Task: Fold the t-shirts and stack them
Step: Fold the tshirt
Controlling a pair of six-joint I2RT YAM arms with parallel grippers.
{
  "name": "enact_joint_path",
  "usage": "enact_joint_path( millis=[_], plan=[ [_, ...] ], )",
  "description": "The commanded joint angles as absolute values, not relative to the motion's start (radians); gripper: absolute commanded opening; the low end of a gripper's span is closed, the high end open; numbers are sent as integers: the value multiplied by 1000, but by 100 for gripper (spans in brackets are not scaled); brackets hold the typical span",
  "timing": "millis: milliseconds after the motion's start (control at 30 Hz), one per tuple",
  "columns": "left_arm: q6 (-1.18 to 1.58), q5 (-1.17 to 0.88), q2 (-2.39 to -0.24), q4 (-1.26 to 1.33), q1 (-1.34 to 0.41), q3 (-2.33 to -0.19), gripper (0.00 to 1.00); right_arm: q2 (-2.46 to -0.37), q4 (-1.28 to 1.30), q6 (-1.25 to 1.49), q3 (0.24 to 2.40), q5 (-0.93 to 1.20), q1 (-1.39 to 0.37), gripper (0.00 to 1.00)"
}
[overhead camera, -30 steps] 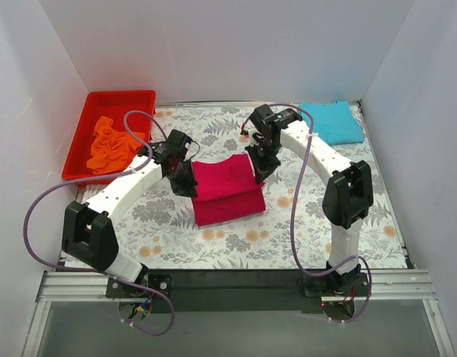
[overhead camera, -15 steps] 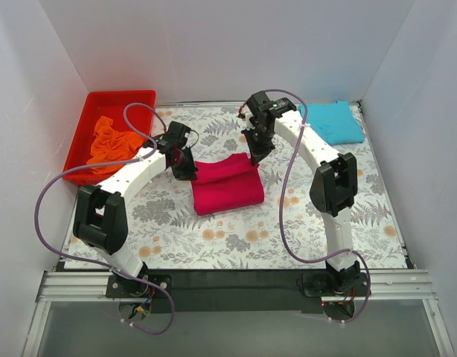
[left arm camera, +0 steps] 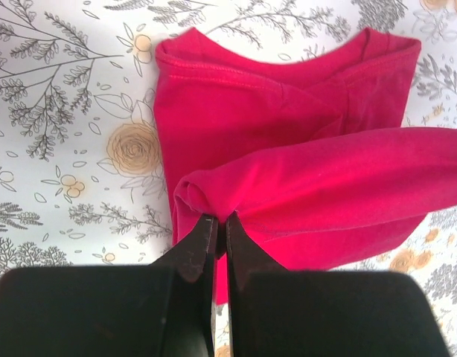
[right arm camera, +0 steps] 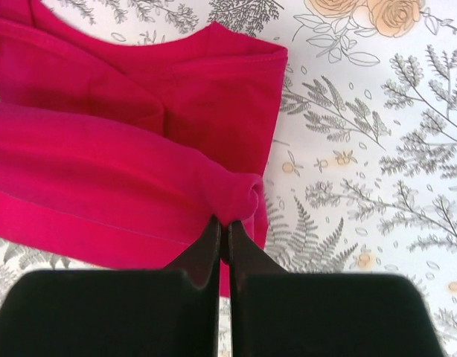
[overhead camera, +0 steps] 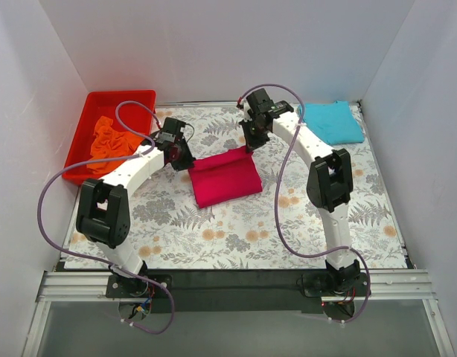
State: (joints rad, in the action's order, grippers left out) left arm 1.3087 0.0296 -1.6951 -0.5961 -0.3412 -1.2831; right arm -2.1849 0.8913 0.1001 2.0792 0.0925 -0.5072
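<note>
Pinching a bunched corner of the crimson-pink t-shirt [left arm camera: 288, 111] in the left gripper [left arm camera: 219, 223], fingers pressed nearly together on the cloth; clamping the opposite corner likewise in the right gripper [right arm camera: 222, 223]. Holding that edge raised between both claws, probably for laying it over the flat layer just ahead of the tips. Showing the pinches up close only from the wrists; revealing only from above the turquoise t-shirt [overhead camera: 331, 123] well beyond the right claw, the orange t-shirt [overhead camera: 111, 143] in the red bin [overhead camera: 120, 94] past the left.
</note>
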Motion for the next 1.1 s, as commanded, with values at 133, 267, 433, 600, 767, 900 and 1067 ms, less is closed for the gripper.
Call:
enact_joint_path(
  millis=[133,267,433,600,767,900,1067],
  plan=[
    [1356,81,-1697,-514,-310,-1206,0,-2250,759,60,2077,91,-495,4],
    [1351,71,-1701,-480,-308,-1184,0,-2249,701,51,2031,74,-494,6],
    [1332,69,-1724,-425,-307,-1169,0,-2249,673,61,2008,46,-485,5],
    [1327,75,-1724,-403,-305,-1170,0,-2214,628,86,1958,43,-477,5],
    [1332,83,-1724,-377,-307,-1155,0,-2204,594,91,1933,49,-474,10],
    [1313,84,-1753,-351,-307,-1146,0,-2215,591,106,1919,41,-474,11],
    [1299,106,-1782,-321,-307,-1138,0,-2214,575,123,1907,17,-471,11]
  ],
)
